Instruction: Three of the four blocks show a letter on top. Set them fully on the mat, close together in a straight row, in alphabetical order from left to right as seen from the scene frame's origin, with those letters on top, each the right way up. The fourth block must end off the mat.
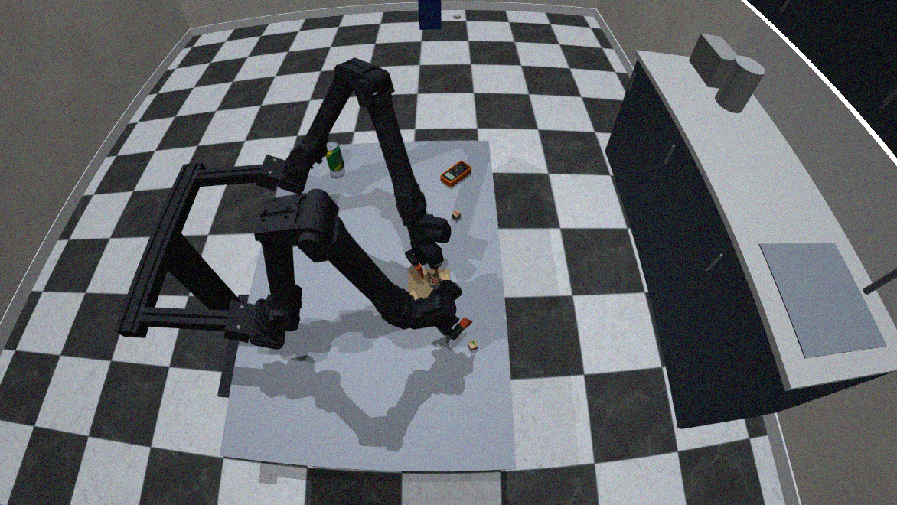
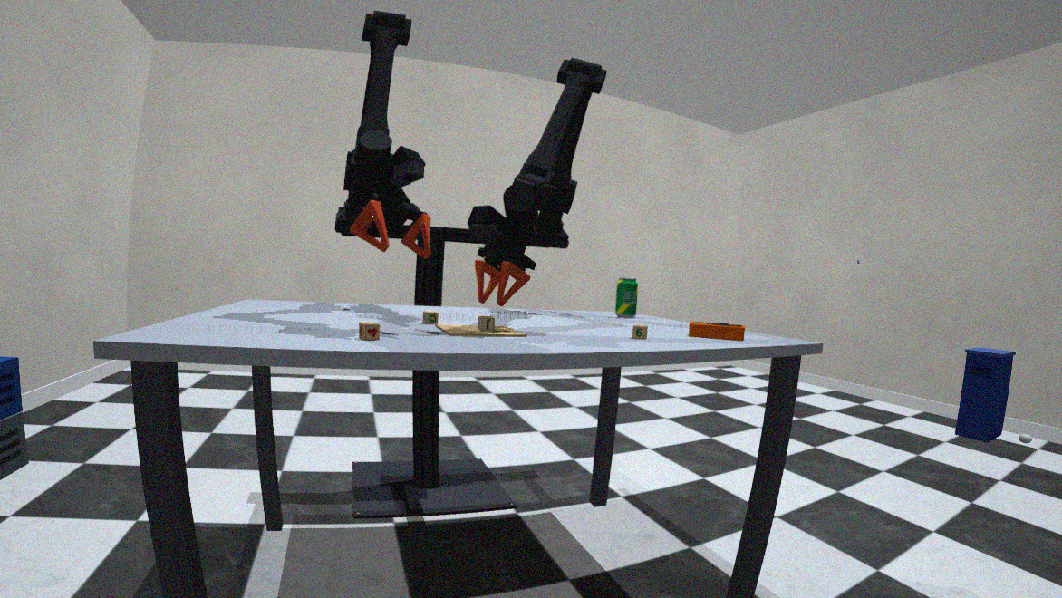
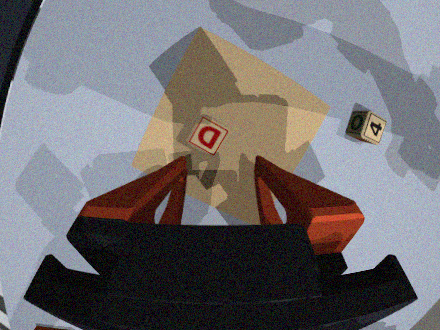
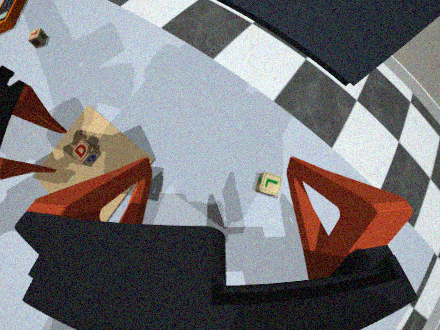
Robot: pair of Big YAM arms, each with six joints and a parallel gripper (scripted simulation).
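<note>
The tan mat (image 1: pixel 419 287) (image 2: pixel 460 330) (image 3: pixel 302 125) (image 4: pixel 120 145) carries a block with a red D on top (image 1: pixel 434 281) (image 2: pixel 486 323) (image 3: pixel 209 135) (image 4: pixel 80 150). The block with a green L on top (image 1: pixel 472 345) (image 2: pixel 369 331) (image 4: pixel 270 183) lies on the table off the mat. A block with a black 4 on top (image 2: pixel 429 317) (image 3: pixel 366 127) is beside the mat. Another block (image 1: pixel 456 215) (image 2: pixel 640 332) (image 4: pixel 38 37) has an unreadable reddish top mark. My left gripper (image 2: pixel 491 303) (image 3: pixel 220 164) (image 4: pixel 58 151) is half open, empty, above the mat near D. My right gripper (image 2: pixel 406 252) (image 4: pixel 219 165) is wide open and empty, above the table near L.
An orange multimeter (image 1: pixel 455 174) (image 2: pixel 716 330) lies beyond the reddish-marked block. A green can (image 1: pixel 334 158) (image 2: pixel 626 297) stands toward the left arm's base. Both grippers are close to the mat, with the right arm's forearm beside it. The L block is near the table edge.
</note>
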